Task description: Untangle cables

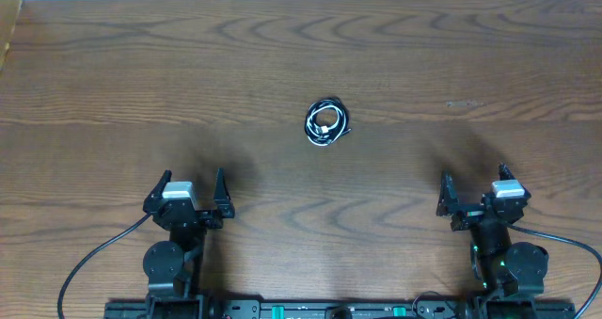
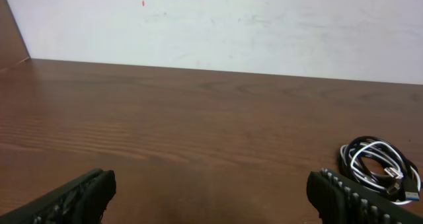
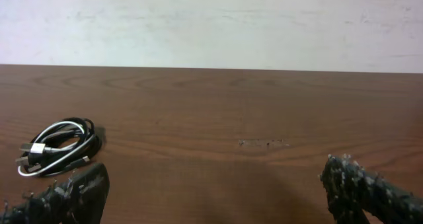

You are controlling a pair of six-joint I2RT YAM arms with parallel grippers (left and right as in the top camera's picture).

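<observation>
The cables [image 1: 326,122] lie as one small coiled bundle of black and white cords on the wooden table, in the middle, far from both arms. The bundle also shows at the right edge of the left wrist view [image 2: 380,168] and at the left of the right wrist view [image 3: 58,147]. My left gripper [image 1: 192,189] is open and empty near the front left, well short of the bundle. My right gripper [image 1: 473,187] is open and empty near the front right. Both sets of fingers show wide apart in the wrist views [image 2: 210,197] [image 3: 218,194].
The brown wooden table [image 1: 301,55] runs to a white wall at the back. Thin black arm cables [image 1: 94,258] trail from both grippers out to the sides. A faint scuff mark [image 1: 464,103] is on the table at the back right.
</observation>
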